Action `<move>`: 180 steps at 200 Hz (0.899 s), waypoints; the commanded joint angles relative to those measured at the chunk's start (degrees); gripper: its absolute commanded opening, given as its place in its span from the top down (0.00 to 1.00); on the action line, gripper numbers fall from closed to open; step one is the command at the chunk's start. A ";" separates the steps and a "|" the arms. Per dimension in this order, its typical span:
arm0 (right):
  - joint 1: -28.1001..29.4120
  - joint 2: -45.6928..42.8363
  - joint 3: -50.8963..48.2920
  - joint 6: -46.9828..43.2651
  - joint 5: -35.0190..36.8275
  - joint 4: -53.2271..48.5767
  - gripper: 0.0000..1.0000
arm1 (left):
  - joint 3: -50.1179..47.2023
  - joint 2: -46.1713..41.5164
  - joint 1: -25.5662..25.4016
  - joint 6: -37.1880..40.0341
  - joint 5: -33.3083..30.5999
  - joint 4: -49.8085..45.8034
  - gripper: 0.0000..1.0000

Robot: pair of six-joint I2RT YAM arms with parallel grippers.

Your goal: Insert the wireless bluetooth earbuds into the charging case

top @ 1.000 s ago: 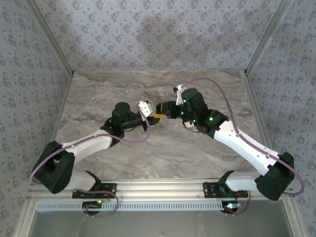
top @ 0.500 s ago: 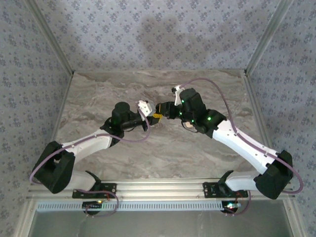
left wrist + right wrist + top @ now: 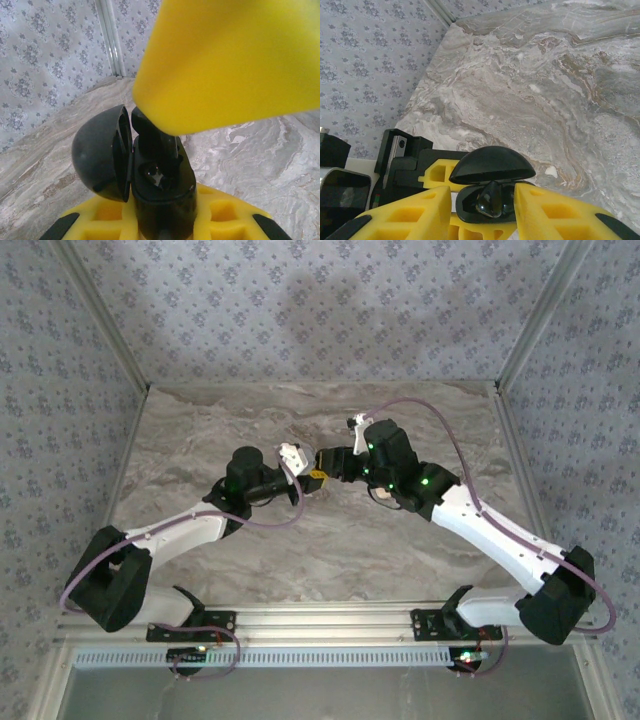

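Note:
The black charging case [image 3: 165, 200] stands upright with its lid [image 3: 100, 150] swung open, and my left gripper [image 3: 162, 222] is shut on its body between yellow pads. In the top view the left gripper [image 3: 299, 478] meets my right gripper [image 3: 322, 466] over the table's middle. A glossy black earbud [image 3: 490, 200] sits stem-down in the case [image 3: 470, 212] under the lid [image 3: 492, 164]. My right gripper [image 3: 482, 194] is open, its yellow fingers [image 3: 410, 215] standing either side of the earbud with a gap on each side. One case socket [image 3: 156, 176] shows bare.
The grey marbled table [image 3: 420, 540] spreads around both arms. Patterned walls and metal corner posts [image 3: 540, 315] close it in at the back and sides. A purple cable [image 3: 440, 420] loops over the right arm.
The right gripper's fingers have spread apart from the earbud, leaving it in the case. The right wrist shifted slightly. The left arm has held still.

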 commanded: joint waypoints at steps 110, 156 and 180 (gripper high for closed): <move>-0.34 -4.55 0.42 -1.44 0.49 -1.64 0.55 | 0.58 -2.14 0.13 0.41 0.81 1.58 0.85; -1.99 -7.16 -1.27 -1.57 -1.62 0.18 0.53 | 0.67 -2.28 0.14 0.43 1.07 1.65 0.85; -3.48 -5.87 -0.74 -1.44 -3.63 0.54 0.62 | 0.66 -2.32 0.13 0.41 1.16 1.71 0.85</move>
